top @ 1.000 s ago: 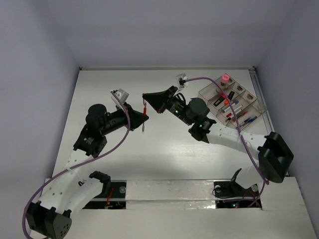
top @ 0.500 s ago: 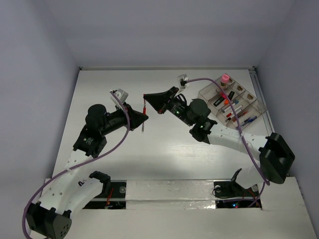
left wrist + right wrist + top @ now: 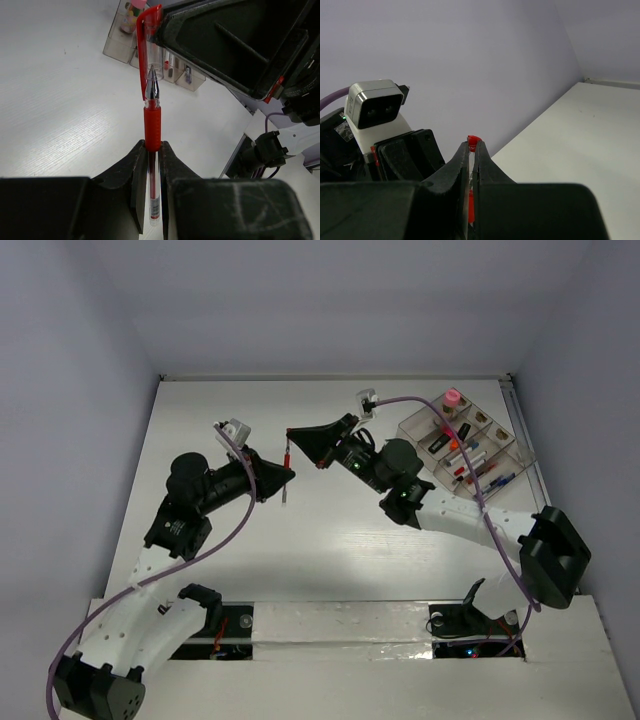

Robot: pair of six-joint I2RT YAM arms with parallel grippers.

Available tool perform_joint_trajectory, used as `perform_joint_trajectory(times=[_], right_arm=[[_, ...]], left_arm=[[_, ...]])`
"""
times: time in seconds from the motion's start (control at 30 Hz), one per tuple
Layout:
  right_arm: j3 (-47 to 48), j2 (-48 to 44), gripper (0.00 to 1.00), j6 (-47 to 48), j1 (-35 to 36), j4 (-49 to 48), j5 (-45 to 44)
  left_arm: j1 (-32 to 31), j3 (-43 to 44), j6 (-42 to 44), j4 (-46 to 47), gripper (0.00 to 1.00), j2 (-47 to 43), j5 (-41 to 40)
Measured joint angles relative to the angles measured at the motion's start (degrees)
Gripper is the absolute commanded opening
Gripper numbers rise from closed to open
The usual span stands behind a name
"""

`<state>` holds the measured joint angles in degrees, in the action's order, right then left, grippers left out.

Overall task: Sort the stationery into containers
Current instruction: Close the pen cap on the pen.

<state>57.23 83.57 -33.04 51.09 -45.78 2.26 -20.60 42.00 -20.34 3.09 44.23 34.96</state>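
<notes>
Now your left gripper (image 3: 153, 148) is clenched on the red pen (image 3: 152, 125), whose bare tip points at the red cap (image 3: 142, 45). Your right gripper (image 3: 471, 150) pinches that cap. You'll find the tray (image 3: 408, 426), holding other stationery, at three o'clock from the pen.

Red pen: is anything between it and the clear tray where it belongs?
Yes. The right gripper, shut on the red cap, and its arm lie between the red pen and the tray.
</notes>
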Motion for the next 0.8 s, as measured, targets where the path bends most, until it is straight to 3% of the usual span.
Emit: perform_joint_trajectory(times=[0.5,0.8], right_arm=[[-2.1,1.5,0.00,-1.5,1.9,-4.7,0.3],[-3.0,-2.4,0.00,-0.8,1.8,2.0,0.9]], left_arm=[[0.8,-0.3,-3.1,1.7,0.00,-0.6,-0.5],[0.3,2.1,-1.5,-2.5,0.00,0.2,0.8]])
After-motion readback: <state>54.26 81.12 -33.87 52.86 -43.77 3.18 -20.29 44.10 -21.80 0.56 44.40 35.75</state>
